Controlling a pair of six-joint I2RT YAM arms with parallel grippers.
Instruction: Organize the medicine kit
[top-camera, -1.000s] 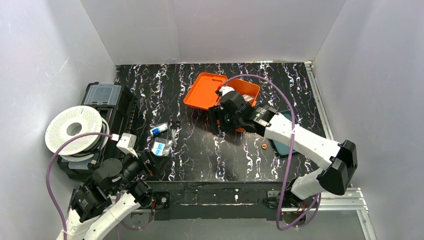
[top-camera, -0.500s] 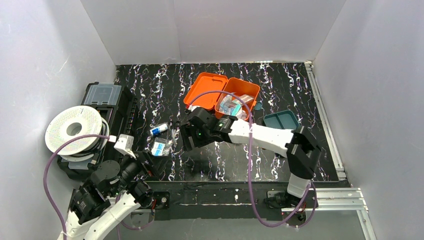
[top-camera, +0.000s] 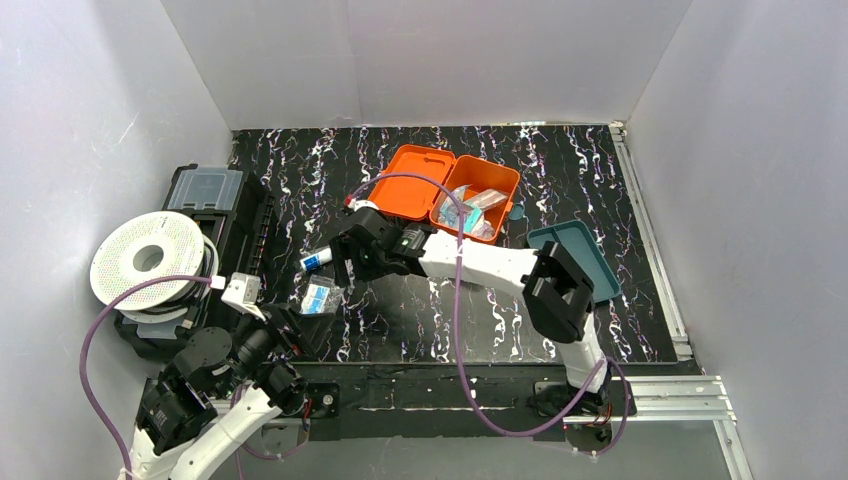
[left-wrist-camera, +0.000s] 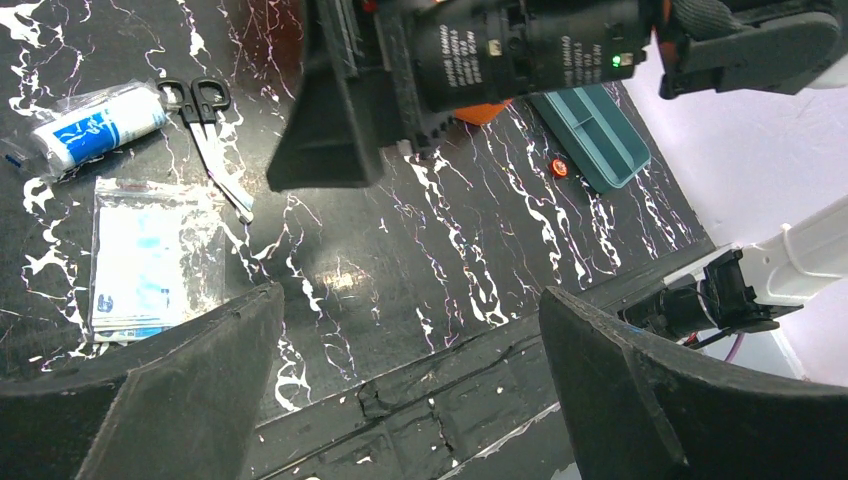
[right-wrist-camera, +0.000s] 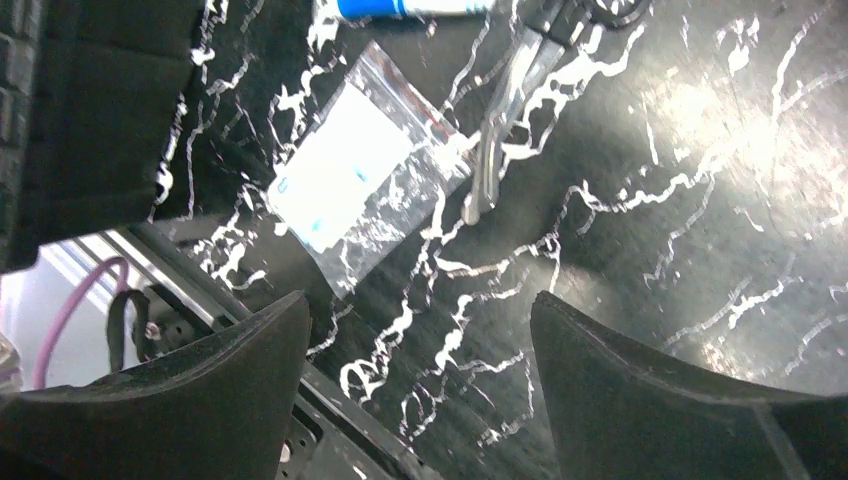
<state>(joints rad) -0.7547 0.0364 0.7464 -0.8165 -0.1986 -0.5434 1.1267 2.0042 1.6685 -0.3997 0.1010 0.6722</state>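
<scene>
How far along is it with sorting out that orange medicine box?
Done: the medicine kit lies open with several packets inside. In hand: nothing yet; the right tool hovers open and empty above the table. Still to do: the scissors, the flat packet and the bagged tube lie loose there.

- Honestly nothing here reads cleanly.
- The black motor housing (left-wrist-camera: 520, 50) has a line of white print, too blurry to make out.
- The small tube (left-wrist-camera: 100, 128) has a blue label, illegible.
- The clear bag (left-wrist-camera: 150, 255) shows blue marks, no readable words.
</scene>
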